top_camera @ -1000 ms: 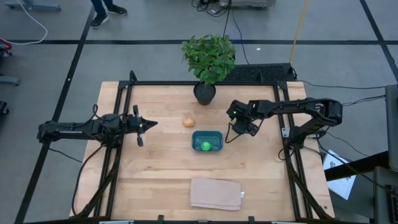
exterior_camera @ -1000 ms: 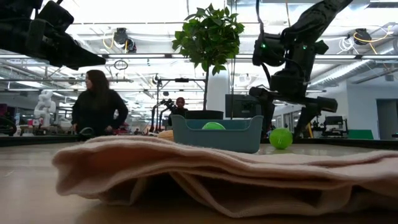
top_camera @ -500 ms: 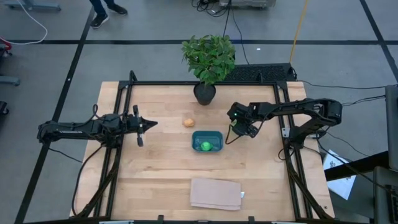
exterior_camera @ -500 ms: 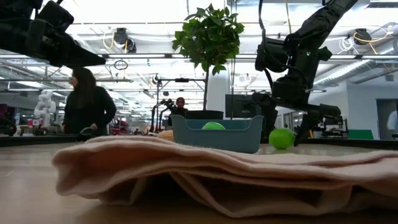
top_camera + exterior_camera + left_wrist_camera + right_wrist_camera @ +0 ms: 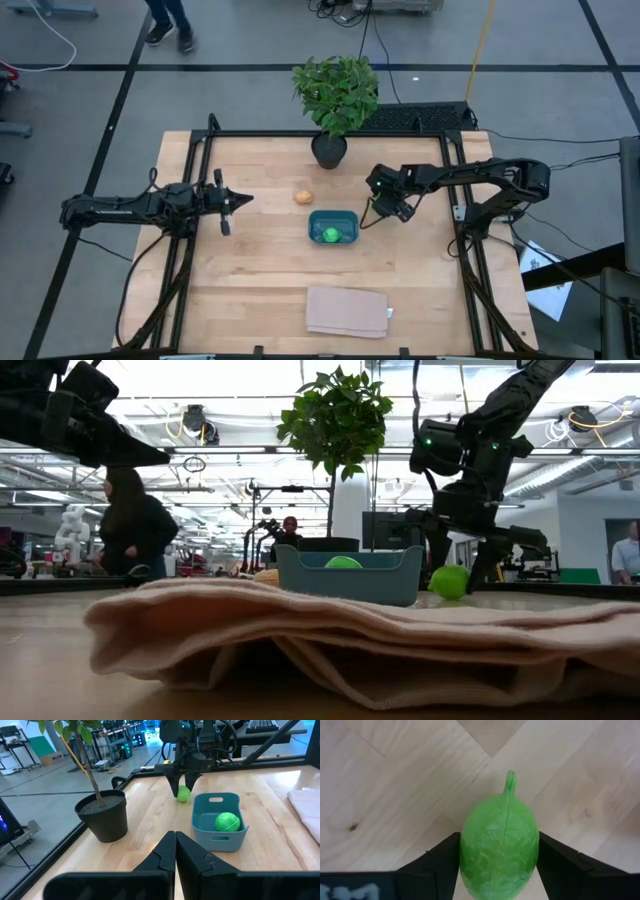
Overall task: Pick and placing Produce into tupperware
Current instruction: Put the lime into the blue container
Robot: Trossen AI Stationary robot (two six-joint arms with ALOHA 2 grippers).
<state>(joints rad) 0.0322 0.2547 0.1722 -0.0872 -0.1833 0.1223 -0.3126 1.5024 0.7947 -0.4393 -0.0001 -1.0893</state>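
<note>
The right gripper (image 5: 498, 870) is down at the table (image 5: 250, 270), just right of the tupperware (image 5: 333, 226), with its jaws either side of a green piece (image 5: 500, 847). In the right wrist view both fingers (image 5: 437, 865) lie against the piece's flanks, so the jaws look pinched on it or very nearly so; I cannot tell how firm the hold is. The piece rests on the wood, its stem pointing away from the wrist.

A second green piece (image 5: 330, 235) already lies in the tupperware. The orange piece (image 5: 303, 196) sits on the table to the tupperware's far left, near the plant pot (image 5: 329, 150).

The main risk is the round, smooth piece squirting out forward if the jaws squeeze behind its widest part; it could then roll across the table. A lift before the hold is firm would likely drop it. The tupperware stands so close that a low carry could catch its wall and shove or tip it, spilling the piece inside. A release from too high might let the piece bounce out.

The left gripper (image 5: 226, 204) waits over the table's left side, jaws pressed together and empty, well apart from all this.
</note>
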